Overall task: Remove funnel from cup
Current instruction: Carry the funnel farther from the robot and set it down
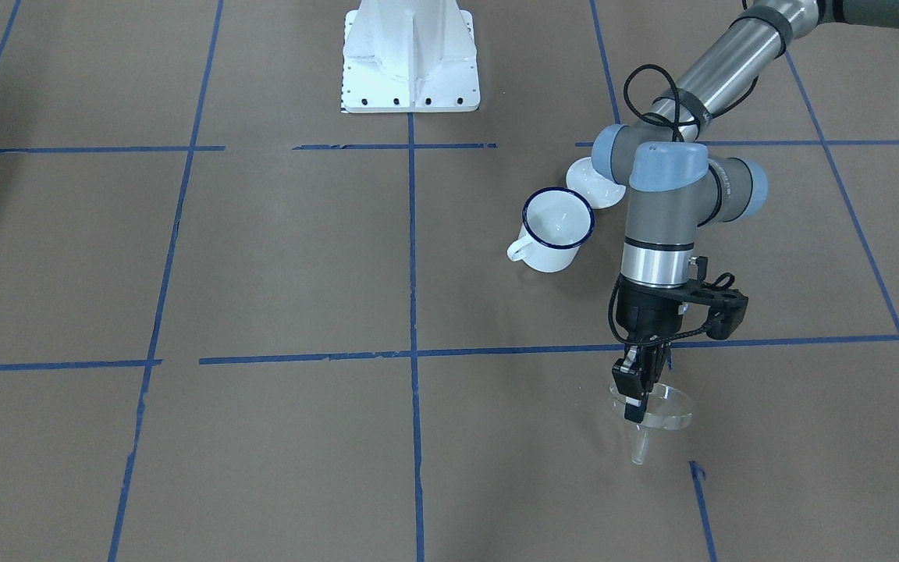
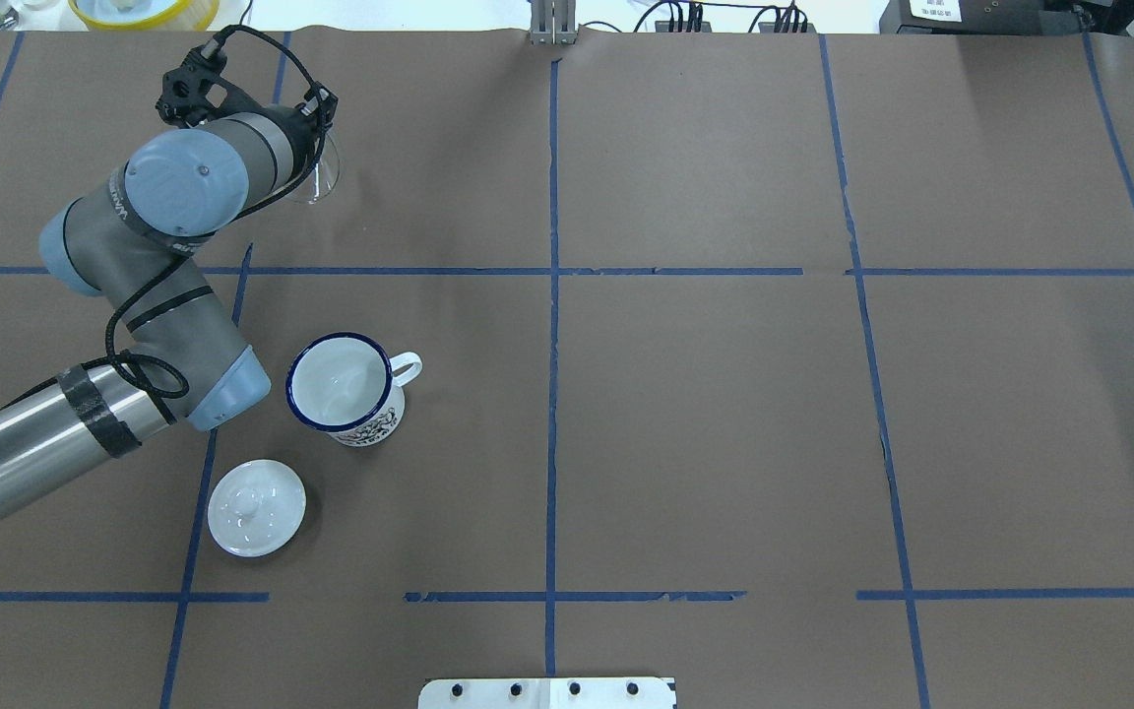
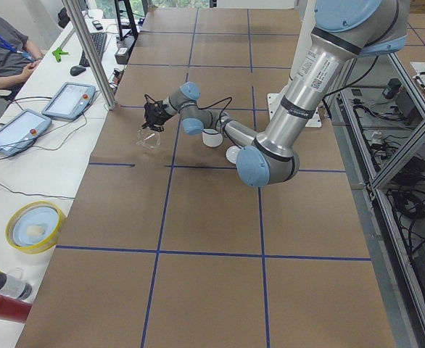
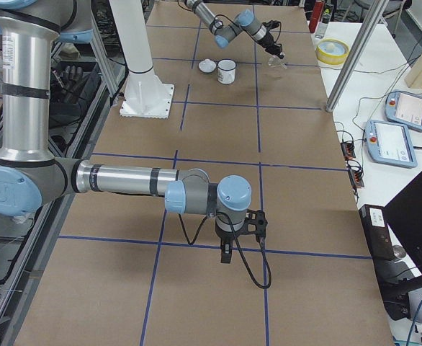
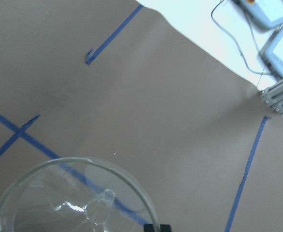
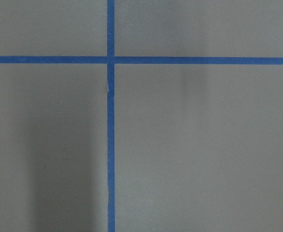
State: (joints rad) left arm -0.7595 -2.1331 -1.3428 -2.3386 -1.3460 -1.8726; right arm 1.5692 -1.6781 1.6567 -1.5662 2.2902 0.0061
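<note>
Overhead, the robot's left arm reached across the brown surface (image 1: 262, 257), which was marked into squares by blue tape lines (image 1: 412, 257). In the front-facing view the left claw (image 1: 637, 400) pointed downward, its two dark fingers closed together on the rim of the clear funnel (image 1: 672, 407). The funnel's wide bowl hung just beside and below the fingers, tilted, with the short spout pointing down toward the surface. Whether the spout touched the surface could not be told. The left wrist camera looked down into the bowl from above and showed the spout at its centre.

The funnel was out of the cup (image 1: 551, 234) and well apart from it. The white cup with the dark blue rim stood upright on the surface beside the arm's elbow, its small handle turned away from the arm. A round white lid (image 1: 595, 184) with a knob lay on the surface just beside the cup.

The right claw (image 4: 225, 254) hovered over another part of the surface, far from the cup and funnel. It showed only in the side view, so whether it was apart or together could not be told.
</note>
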